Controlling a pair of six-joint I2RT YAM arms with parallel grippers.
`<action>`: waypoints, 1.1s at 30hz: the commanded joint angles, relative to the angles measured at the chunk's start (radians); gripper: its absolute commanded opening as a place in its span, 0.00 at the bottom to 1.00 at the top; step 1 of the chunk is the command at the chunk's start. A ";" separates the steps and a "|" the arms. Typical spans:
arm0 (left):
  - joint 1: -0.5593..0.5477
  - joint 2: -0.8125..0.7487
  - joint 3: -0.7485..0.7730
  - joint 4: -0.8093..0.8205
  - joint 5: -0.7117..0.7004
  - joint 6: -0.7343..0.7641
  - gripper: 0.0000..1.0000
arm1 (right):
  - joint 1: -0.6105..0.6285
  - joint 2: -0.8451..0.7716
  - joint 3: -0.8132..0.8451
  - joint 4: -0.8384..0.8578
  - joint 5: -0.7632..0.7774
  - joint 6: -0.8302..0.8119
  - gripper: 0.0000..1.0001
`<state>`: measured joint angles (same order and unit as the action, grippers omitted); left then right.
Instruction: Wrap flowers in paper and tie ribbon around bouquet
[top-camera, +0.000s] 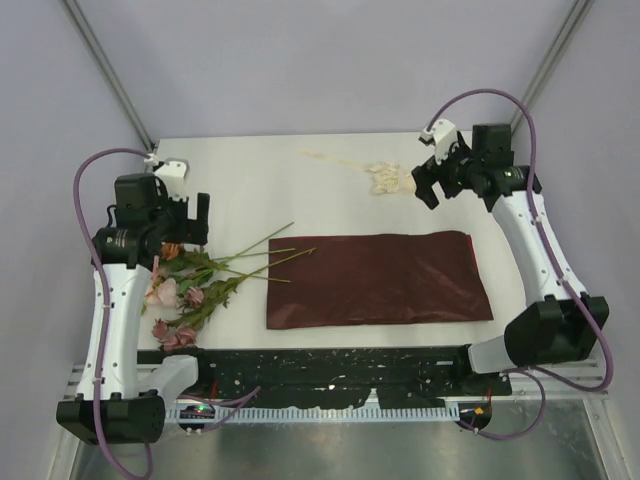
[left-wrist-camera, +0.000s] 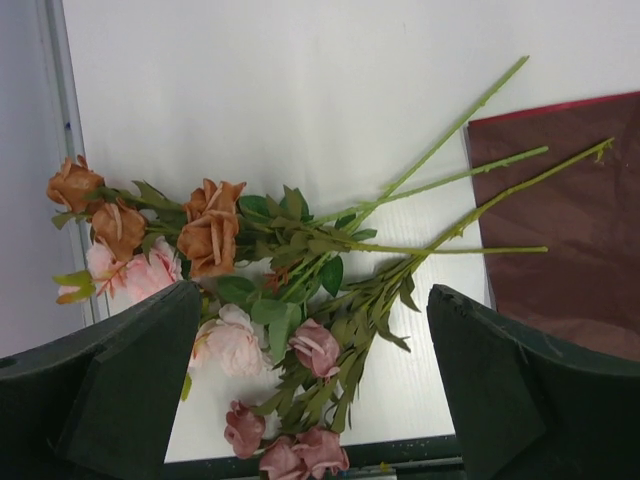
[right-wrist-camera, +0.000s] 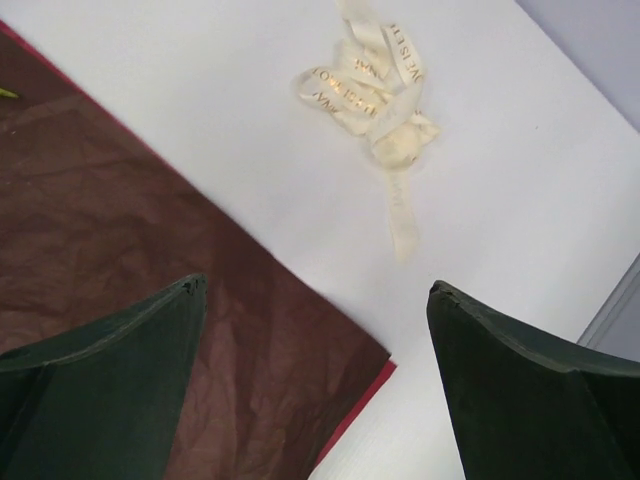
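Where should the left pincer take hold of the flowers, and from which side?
Probably best to grip the flowers at the leafy stems just past the blooms, where they bunch together; farther out they fan apart. Come straight down with the open left pincer straddling the stems.

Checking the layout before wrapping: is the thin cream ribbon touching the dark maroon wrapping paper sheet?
Apart. The right wrist view shows bare white table between the curled cream ribbon and the dark maroon paper sheet.
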<state>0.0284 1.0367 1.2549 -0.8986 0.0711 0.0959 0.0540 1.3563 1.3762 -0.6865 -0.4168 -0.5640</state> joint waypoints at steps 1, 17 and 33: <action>0.004 -0.004 0.064 -0.085 -0.016 0.054 1.00 | 0.082 0.191 0.203 -0.022 0.150 -0.117 0.95; 0.005 -0.107 -0.037 -0.174 -0.111 0.088 1.00 | 0.188 0.958 0.852 -0.044 0.484 -0.298 0.96; 0.004 -0.125 -0.043 -0.195 -0.142 0.079 1.00 | 0.231 1.165 0.972 -0.005 0.380 -0.225 0.95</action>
<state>0.0284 0.9333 1.2072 -1.0821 -0.0528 0.1726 0.2790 2.5072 2.2841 -0.7033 0.0242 -0.8391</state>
